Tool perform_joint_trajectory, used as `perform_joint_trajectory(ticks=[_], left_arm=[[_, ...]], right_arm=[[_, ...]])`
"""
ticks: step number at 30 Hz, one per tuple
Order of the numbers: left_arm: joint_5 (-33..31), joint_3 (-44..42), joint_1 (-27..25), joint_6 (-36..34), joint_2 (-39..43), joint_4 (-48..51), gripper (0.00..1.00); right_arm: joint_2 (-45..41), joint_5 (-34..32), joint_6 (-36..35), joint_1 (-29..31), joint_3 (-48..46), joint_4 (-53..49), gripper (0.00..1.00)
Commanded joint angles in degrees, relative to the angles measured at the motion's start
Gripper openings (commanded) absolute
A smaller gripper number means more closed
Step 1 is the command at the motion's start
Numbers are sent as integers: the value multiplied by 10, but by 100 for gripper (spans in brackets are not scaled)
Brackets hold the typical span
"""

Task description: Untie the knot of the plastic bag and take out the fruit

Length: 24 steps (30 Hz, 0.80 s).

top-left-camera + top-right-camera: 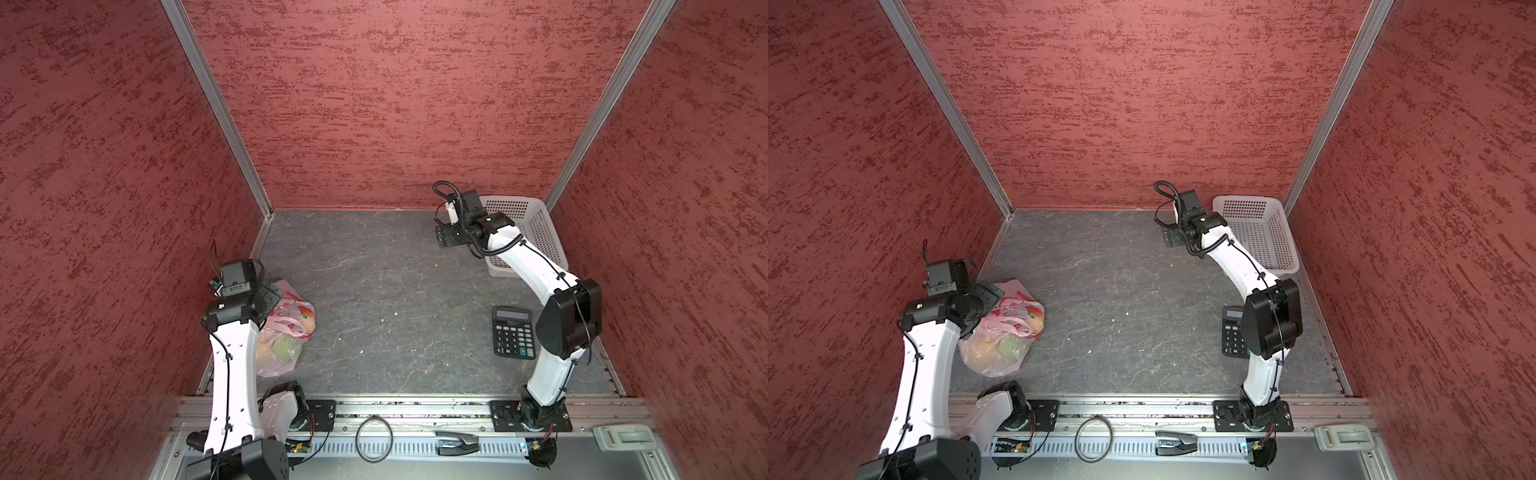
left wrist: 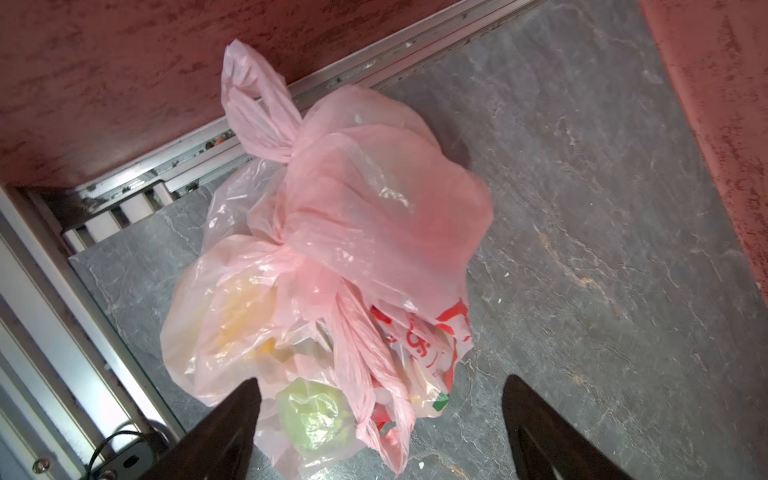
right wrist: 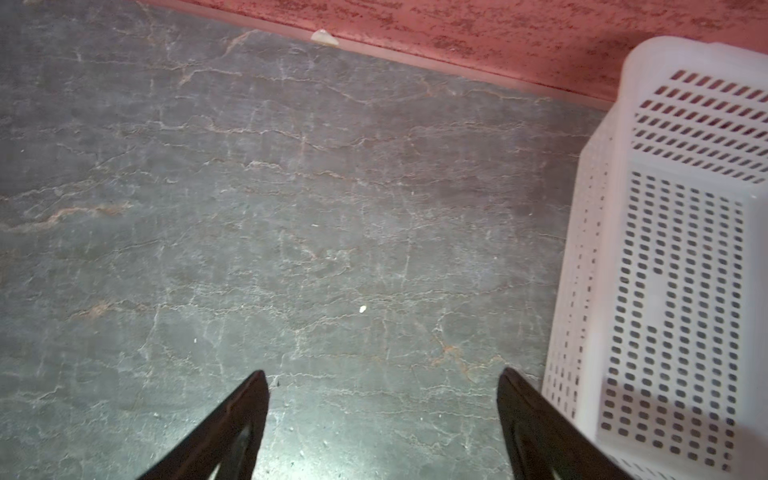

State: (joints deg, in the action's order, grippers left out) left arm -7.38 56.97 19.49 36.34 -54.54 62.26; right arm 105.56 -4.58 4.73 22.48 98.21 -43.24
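Pink plastic bag (image 2: pixel 374 216): red print (illegible); calculator (image 1: pixel 513 332) keys numbered.

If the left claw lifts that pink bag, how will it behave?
Probably floppy: the bag is thin, crinkled film sagging around the fruit. The rounded pieces would likely shift inside. The glossy plastic may slip from a light pinch.

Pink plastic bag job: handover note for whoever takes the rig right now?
Left gripper: open, over the thin translucent pale pink plastic bag, gripping nothing.
Right gripper: open over bare tabletop beside the white perforated plastic basket.
Bag lies beside the left arm; its bunched pink knot looks tied; the glossy toy fruit shows through, inside.
Done: nothing visible. To do: untie knot, take fruit out.
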Motion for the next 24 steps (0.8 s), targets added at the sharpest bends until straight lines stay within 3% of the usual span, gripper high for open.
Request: perform_joint_trajectory(ticks=[1,7,14,24], left_arm=[[11,1,39,1,-6,14,92],[13,-18,91,14,-5,20,93],[64,-62,152,-7,-24,-48,89],[74,-48,164,-53,-99,-120,82]], right_arm=[[-1,27,18,11,29,-18,88],[0,40,15,21,61,-50,90],[16,50,7,23,107,-102,91],[30,53,22,23,143,-123,91]])
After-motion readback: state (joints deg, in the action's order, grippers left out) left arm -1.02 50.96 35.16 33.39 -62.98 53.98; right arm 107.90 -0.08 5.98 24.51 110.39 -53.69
